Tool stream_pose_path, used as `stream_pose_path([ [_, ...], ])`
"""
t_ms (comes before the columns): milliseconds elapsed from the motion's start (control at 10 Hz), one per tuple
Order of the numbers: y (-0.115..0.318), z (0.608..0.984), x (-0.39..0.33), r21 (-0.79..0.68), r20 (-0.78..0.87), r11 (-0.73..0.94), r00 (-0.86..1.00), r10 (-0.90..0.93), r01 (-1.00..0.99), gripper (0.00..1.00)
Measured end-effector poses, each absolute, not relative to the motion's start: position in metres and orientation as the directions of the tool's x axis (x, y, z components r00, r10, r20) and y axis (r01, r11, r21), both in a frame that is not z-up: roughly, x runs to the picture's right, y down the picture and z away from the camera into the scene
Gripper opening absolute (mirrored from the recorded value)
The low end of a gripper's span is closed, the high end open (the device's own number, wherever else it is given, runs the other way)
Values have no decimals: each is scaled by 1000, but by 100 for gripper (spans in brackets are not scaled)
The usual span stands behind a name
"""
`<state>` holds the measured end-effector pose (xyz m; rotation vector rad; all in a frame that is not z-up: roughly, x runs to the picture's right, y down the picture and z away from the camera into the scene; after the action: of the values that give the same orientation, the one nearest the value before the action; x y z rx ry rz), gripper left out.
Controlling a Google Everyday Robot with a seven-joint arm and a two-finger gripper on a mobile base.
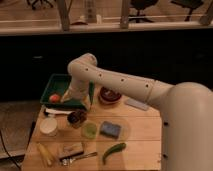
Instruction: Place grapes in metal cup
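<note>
One each: green tray (56, 82), orange-red fruit (54, 98), blue sponge (110, 129), green pepper (114, 151). Two bowls: white bowl (49, 126), dark red bowl (110, 95). Two cups: metal cup (76, 119), green cup (90, 130). One end effector (77, 106), well above the table at the tray's front edge, above the metal cup.

One camera only, sitting high beside the robot's bulky white body (190, 125), which fills the lower right corner. It looks steeply down and forward over the light wooden slatted table (142, 132), fairly close, with a dark wall (150, 55) beyond. The white arm (120, 82) reaches leftward across the view, and the gripper (78, 104) hangs by the rectangular green tray's (54, 82) front edge.
</note>
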<state>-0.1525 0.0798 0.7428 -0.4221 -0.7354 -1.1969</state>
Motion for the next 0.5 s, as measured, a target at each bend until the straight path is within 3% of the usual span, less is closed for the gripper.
stream_pose_path([
  [500, 77, 745, -156, 83, 713, 314, 164, -681, 946, 80],
])
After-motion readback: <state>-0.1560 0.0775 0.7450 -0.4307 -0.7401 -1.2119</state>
